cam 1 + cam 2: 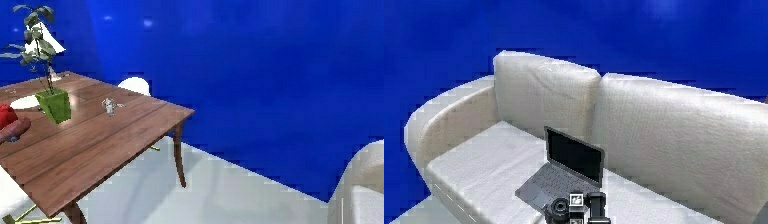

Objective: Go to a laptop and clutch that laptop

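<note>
Your gripper [564, 209] sits low at the arm side view's bottom edge, right at the near edge of the laptop [562, 172]. Jaw state: can't tell from these views. Can't tell whether it has hold of anything either, since the laptop lies on the cushion directly behind it. The laptop has its lid up and screen dark, with the keyboard deck flat on the sofa [674, 130] seat, just beyond the fingers. Can't tell if they're touching it or above it.

Step, my read: approach looks done, you're at the grasp. The next move calls for lining the fingers on the deck's near edge, a thin flat part, so come in low. The soft cushion may give under it. Don't count it as clutched until the laptop hangs clear of the seat.

Further out from the jaws: sofa backrest behind the laptop, blue wall [444, 40] beyond. Nothing stands between the jaws and the laptop.

Forward view, well apart from the jaws: wooden table [90, 150] with a potted plant [52, 103], a small grey thing [109, 105], something red [8, 118], and a white chair [134, 87] behind. Mind the table if you turn the base.
</note>
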Tool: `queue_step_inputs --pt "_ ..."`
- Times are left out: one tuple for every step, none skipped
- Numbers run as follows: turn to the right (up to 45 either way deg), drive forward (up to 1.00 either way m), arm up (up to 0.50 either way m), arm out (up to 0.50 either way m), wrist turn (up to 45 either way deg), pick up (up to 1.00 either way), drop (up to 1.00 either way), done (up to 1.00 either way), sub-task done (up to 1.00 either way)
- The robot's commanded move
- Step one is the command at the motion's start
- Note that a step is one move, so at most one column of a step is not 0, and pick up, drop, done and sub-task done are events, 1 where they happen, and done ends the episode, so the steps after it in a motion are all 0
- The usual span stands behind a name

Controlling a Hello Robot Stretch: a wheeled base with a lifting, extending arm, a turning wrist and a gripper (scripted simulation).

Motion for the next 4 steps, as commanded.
queue_step_inputs --pt "0.0 0.00 0.00 0.00 45.0 0.00 0.00 0.00 0.00" --pt "0.0 0.00 0.00 0.00 45.0 0.00 0.00 0.00 0.00" --pt "0.0 0.00 0.00 0.00 45.0 0.00 0.00 0.00 0.00" --pt "0.0 0.00 0.00 0.00 3.0 0.00 0.00 0.00 0.00"
